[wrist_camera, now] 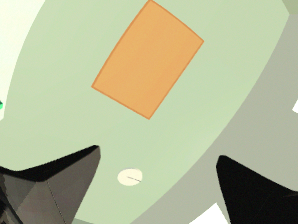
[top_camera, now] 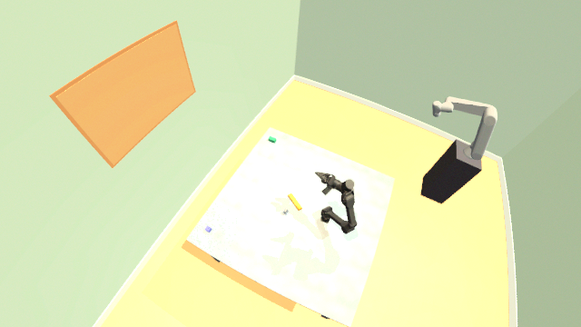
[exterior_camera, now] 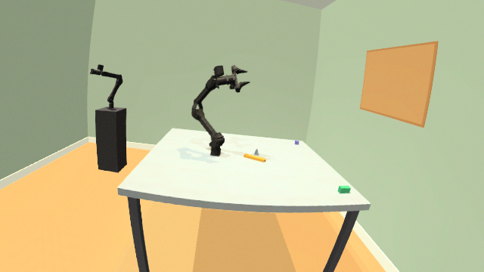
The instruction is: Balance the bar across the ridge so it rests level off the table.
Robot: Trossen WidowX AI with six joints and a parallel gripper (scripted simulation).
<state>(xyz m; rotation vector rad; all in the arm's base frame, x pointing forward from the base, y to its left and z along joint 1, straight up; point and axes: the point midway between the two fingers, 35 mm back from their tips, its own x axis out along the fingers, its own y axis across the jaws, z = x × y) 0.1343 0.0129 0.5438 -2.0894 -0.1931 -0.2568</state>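
Note:
A yellow-orange bar [top_camera: 294,202] [exterior_camera: 255,158] lies flat on the white table [top_camera: 254,182] [exterior_camera: 227,181], in front of the arm's base. A small grey ridge [top_camera: 285,212] [exterior_camera: 256,152] stands on the table close beside the bar, apart from it. My gripper [exterior_camera: 248,77] [wrist_camera: 159,158] is open, with nothing between its fingers. It is raised high above the table, pointing roughly level, well away from the bar. The bar and the ridge do not show in the wrist view.
A green block [top_camera: 272,139] [exterior_camera: 344,190] lies near one table corner. A small purple block [top_camera: 208,229] [exterior_camera: 296,142] lies near another. A second arm stands on a black pedestal [top_camera: 447,177] [exterior_camera: 110,141] off the table. An orange board [top_camera: 132,91] [exterior_camera: 398,83] [wrist_camera: 147,60] hangs on the wall.

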